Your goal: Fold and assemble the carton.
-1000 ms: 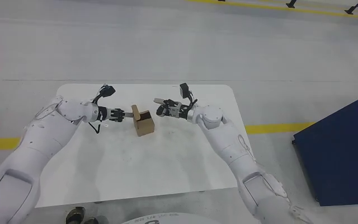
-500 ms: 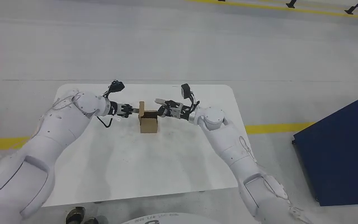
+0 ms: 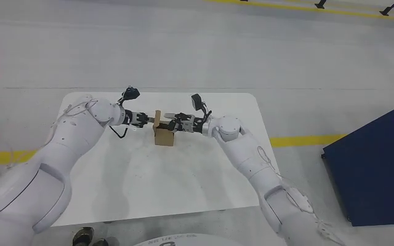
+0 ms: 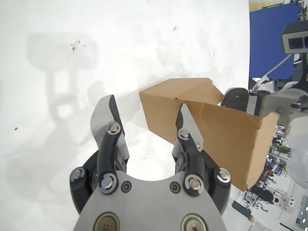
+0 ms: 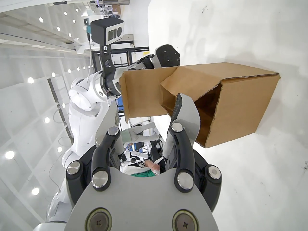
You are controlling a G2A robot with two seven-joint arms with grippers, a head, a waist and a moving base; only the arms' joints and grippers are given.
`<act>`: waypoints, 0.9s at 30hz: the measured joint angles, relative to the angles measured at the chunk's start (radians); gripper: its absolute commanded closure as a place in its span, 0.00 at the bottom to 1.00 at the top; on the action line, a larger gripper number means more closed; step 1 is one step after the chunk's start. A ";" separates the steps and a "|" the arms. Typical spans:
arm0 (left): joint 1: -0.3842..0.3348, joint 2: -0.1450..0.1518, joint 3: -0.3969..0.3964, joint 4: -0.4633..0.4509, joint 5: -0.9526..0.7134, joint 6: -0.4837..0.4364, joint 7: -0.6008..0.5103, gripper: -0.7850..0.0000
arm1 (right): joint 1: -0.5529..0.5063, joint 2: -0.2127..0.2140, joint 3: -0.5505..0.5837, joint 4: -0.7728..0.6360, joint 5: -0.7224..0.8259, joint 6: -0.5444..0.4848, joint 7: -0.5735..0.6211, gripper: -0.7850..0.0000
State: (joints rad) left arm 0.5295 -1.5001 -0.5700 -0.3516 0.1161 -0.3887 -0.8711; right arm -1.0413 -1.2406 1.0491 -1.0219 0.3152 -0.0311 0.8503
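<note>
A small brown carton (image 3: 164, 135) stands on the white table (image 3: 203, 178), its top open and one long flap (image 5: 142, 92) raised. My left gripper (image 3: 149, 120) is open at the carton's left side; one fingertip (image 4: 184, 118) lies against the outside of the carton (image 4: 216, 131), the other over bare table. From the opposite side my right gripper (image 3: 173, 122) is open at the top opening. One of its fingers (image 5: 182, 109) sits at the mouth beside an inner flap (image 5: 168, 90), and the raised flap stands beyond its fingertips. The carton's (image 5: 240, 97) inside is dark.
The carton sits near the table's far edge, with bare table toward the near edge and both sides. A blue block (image 3: 369, 166) stands on the floor off the table's right side.
The left gripper has swung in toward the carton, which shifted slightly right and turned. The right gripper has come left over the carton's top.
</note>
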 measured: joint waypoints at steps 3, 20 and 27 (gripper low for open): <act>-0.002 -0.005 -0.006 0.016 -0.005 -0.034 0.005 0.29 | 0.012 -0.006 -0.011 0.032 0.007 -0.010 0.003 0.43; 0.024 0.011 -0.039 0.062 0.001 -0.278 0.018 0.24 | 0.023 -0.016 -0.020 0.076 0.034 -0.056 0.023 0.36; 0.029 0.005 -0.038 0.045 0.019 -0.258 0.010 0.25 | 0.020 -0.018 -0.016 0.090 0.053 -0.076 0.038 0.10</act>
State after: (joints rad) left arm 0.5581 -1.4955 -0.6076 -0.3070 0.1356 -0.6468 -0.8611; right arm -1.0215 -1.2581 1.0333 -0.9323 0.3682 -0.1069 0.8879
